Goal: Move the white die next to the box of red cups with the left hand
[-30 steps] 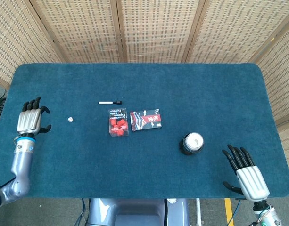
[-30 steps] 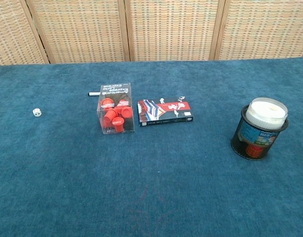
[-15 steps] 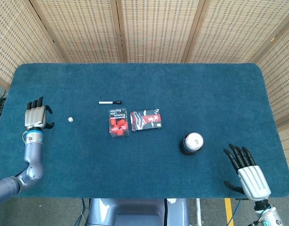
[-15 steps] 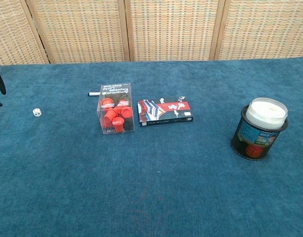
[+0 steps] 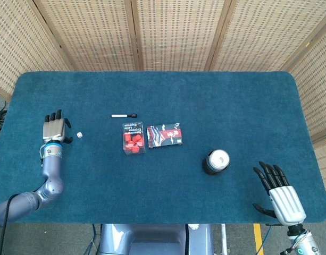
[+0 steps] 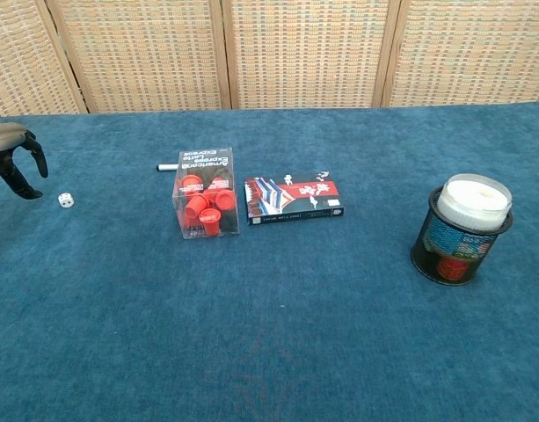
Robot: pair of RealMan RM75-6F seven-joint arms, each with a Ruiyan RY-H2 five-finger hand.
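The small white die [image 5: 78, 136] [image 6: 66, 200] lies on the blue table, well left of the clear box of red cups [image 5: 134, 138] [image 6: 206, 192]. My left hand [image 5: 55, 127] [image 6: 17, 157] hovers just left of the die, fingers apart and holding nothing. A short gap separates it from the die. My right hand [image 5: 280, 194] hovers open above the table's near right corner, far from both; the chest view does not show it.
A black-and-white marker [image 5: 124, 115] lies just behind the cup box. A red and blue card pack [image 5: 165, 135] [image 6: 293, 199] lies right of the box. A black mesh cup with a white lid [image 5: 216, 161] [image 6: 461, 227] stands further right.
My left hand has moved right across the table toward the die, entering the chest view. The right hand has barely shifted. The die and box stay put.
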